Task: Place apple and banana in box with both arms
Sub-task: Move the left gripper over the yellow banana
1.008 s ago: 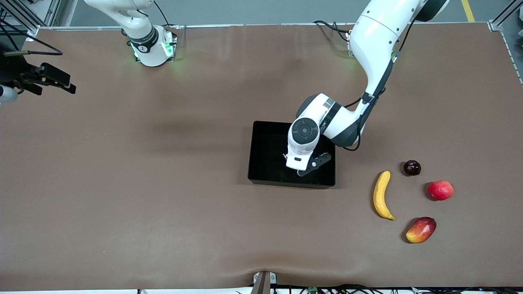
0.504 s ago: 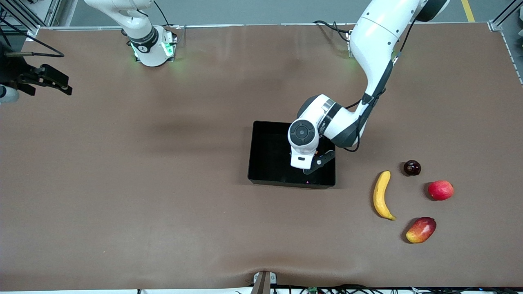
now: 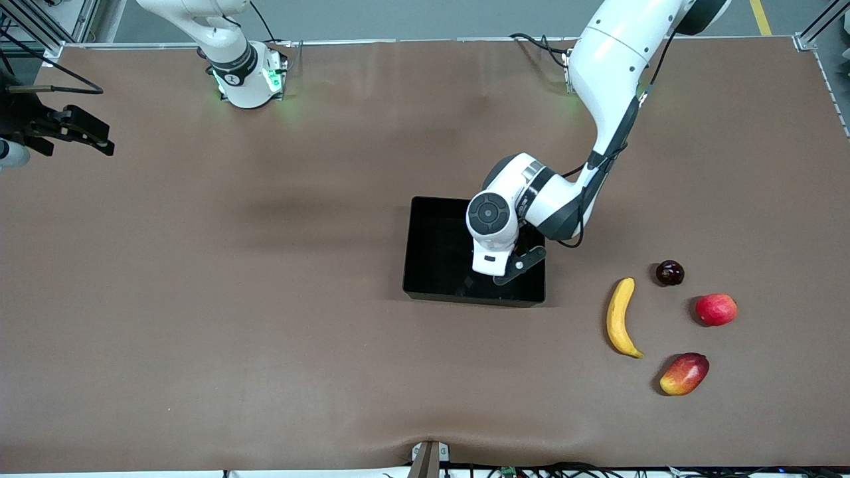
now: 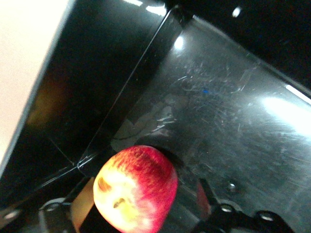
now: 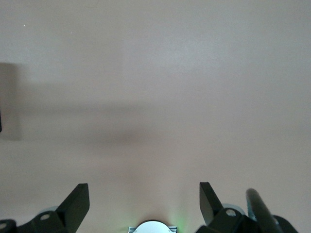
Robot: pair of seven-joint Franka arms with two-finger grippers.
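The black box (image 3: 425, 252) sits mid-table. My left gripper (image 3: 495, 271) reaches down into it at the left arm's end of the box. In the left wrist view, the apple (image 4: 136, 189), red with a yellow patch, rests on the box's glossy floor (image 4: 233, 116) near a corner, between my left gripper's (image 4: 143, 206) open fingers, with a gap showing on one side. The apple is hidden in the front view. The banana (image 3: 621, 326) lies on the table toward the left arm's end. My right gripper (image 3: 83, 129) (image 5: 143, 204) waits, open and empty, over the right arm's end of the table.
A dark plum-like fruit (image 3: 669, 273), a pinkish-red round fruit (image 3: 716, 309) and a red-and-yellow mango-like fruit (image 3: 684, 374) lie beside the banana. The brown table (image 3: 265, 318) spreads wide around the box.
My left hand has shifted slightly inside the box, toward the wall at the left arm's end. My right gripper has drifted a little toward the table's end.
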